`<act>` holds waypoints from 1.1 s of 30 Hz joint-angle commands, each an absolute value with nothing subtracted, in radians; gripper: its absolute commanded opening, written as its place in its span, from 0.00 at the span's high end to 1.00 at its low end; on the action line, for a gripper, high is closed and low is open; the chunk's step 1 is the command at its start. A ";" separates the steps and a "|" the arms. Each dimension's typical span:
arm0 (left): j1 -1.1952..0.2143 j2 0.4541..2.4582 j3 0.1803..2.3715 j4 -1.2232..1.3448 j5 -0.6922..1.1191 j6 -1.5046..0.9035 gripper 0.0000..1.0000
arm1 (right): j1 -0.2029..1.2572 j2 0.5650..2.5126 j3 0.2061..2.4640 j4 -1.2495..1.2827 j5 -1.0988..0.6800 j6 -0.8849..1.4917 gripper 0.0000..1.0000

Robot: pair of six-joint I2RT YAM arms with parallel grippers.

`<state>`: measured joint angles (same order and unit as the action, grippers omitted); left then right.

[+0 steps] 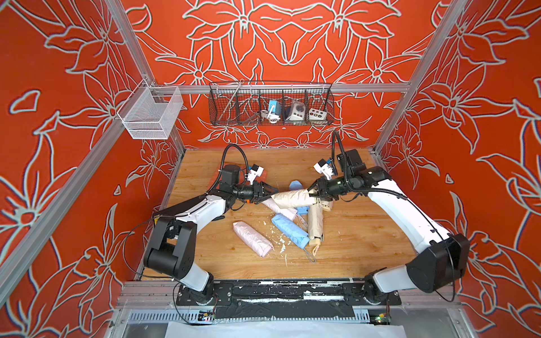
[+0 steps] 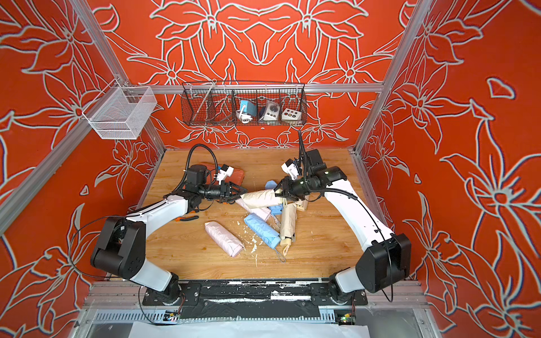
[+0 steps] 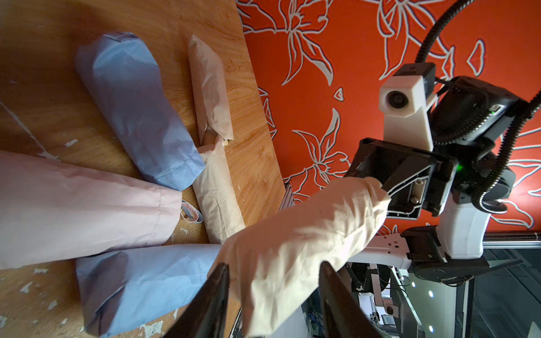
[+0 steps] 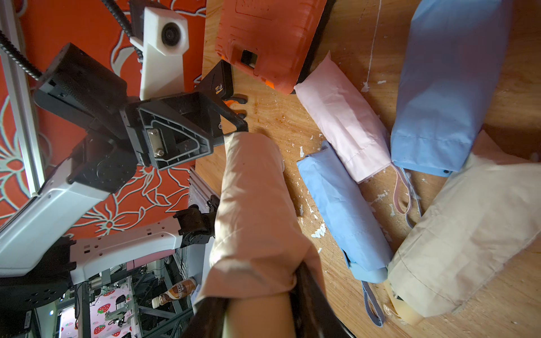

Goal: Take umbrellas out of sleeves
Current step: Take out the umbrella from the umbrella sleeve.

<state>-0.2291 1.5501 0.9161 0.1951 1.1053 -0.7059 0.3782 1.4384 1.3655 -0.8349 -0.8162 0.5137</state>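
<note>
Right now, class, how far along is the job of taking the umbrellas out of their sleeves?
Done: nothing clearly; no emptied sleeve shows. In hand: the cream fabric-sleeved folding umbrella is lifted, right pincer shut on its handle end, left pincer straddling its closed end, grip unclear. Left: that pull, plus the pink sleeved umbrella, light blue umbrella and others on the wooden table.

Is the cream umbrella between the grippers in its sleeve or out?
In: the smooth cream sleeve covers it from left gripper to right gripper, which grips the handle.
</note>
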 commanded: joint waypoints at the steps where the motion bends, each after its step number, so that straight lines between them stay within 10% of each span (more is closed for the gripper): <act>1: -0.229 1.568 0.907 0.165 1.131 -0.675 0.51 | 0.366 1.416 1.401 -0.818 -0.831 0.502 1.00; 9: -0.229 1.572 0.907 0.180 1.141 -0.690 0.61 | 0.365 1.412 1.388 -0.786 -0.847 0.523 1.00; 19: -0.229 1.587 0.908 0.194 1.154 -0.707 1.00 | 0.365 1.405 1.373 -0.773 -0.853 0.534 1.00; 33: -0.119 1.548 0.899 0.075 1.029 -0.660 1.00 | 0.354 1.398 1.375 -0.853 -0.824 0.475 1.00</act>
